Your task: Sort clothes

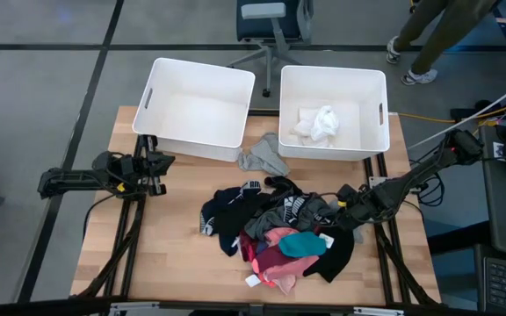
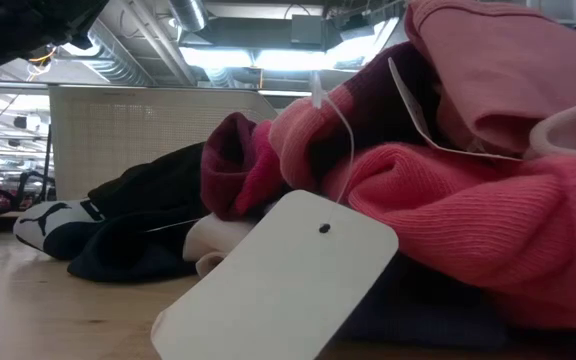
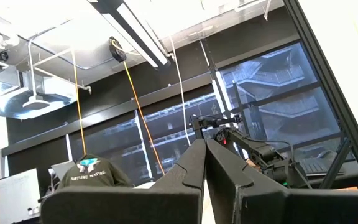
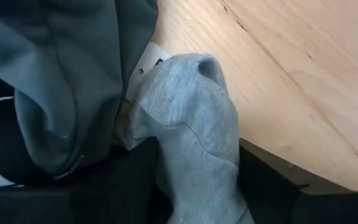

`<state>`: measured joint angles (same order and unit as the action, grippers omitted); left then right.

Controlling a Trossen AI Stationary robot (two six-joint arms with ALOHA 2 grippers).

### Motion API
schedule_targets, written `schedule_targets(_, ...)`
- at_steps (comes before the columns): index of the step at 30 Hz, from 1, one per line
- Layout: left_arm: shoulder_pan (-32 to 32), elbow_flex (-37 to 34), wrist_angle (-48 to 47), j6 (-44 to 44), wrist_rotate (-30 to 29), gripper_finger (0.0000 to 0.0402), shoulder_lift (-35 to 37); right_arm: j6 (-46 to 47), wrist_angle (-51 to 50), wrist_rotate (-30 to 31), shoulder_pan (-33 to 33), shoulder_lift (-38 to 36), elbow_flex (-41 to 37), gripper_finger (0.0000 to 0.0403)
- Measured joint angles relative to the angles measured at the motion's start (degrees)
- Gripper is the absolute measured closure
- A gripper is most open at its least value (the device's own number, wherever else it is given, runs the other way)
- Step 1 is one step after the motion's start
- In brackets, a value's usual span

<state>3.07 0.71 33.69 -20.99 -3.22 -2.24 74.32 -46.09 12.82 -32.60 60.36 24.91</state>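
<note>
A grey tiled floor (image 1: 51,53) surrounds the light wooden slatted table (image 1: 174,254), with an office chair (image 1: 271,31) and a person's legs (image 1: 429,35) beyond its far edge. Two white plastic bins stand at the back of the table: the left bin (image 1: 198,107) shows only its bare floor, and the right bin (image 1: 333,111) holds a crumpled white garment (image 1: 319,123). A heap of small soft clothes (image 1: 275,233), black, grey, pink, maroon and teal, lies in the middle toward the right, and a single grey piece (image 1: 264,158) lies just in front of the gap between the bins. The left gripper (image 1: 158,171) rests at the table's left edge with its fingers pressed together on nothing. The right gripper (image 1: 345,213) is low at the heap's right side, its dark fingers either side of a light grey sock (image 4: 188,124), with the sock between them; whether they press on it cannot be told. A blank white card tag (image 2: 278,285) fills the low view's foreground, and the word PUMA can be read on a dark sock in the heap.
</note>
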Motion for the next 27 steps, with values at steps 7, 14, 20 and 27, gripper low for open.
schedule_targets(7, 0.0, 0.0, 0.0, 0.0, 0.0, 0.0398, 0.0, -2.5, -0.2, 0.0, 0.0, 0.0, 0.0, 0.0281)
schedule_targets(14, 0.0, 0.0, 0.0, 0.0, 0.0, 0.0398, 0.0, -7.3, -0.4, 0.0, 0.0, 0.0, 0.1, 0.0361)
schedule_targets(20, 0.0, 0.0, 0.0, -0.4, 0.0, 0.0398, 0.0, -8.9, -4.0, 1.8, 0.0, 0.0, 4.1, 0.0388)
schedule_targets(27, 0.0, 0.0, 0.0, -0.4, 0.0, 0.0398, 0.0, -11.4, -16.6, 6.3, 0.0, 0.0, 15.3, 0.0370)
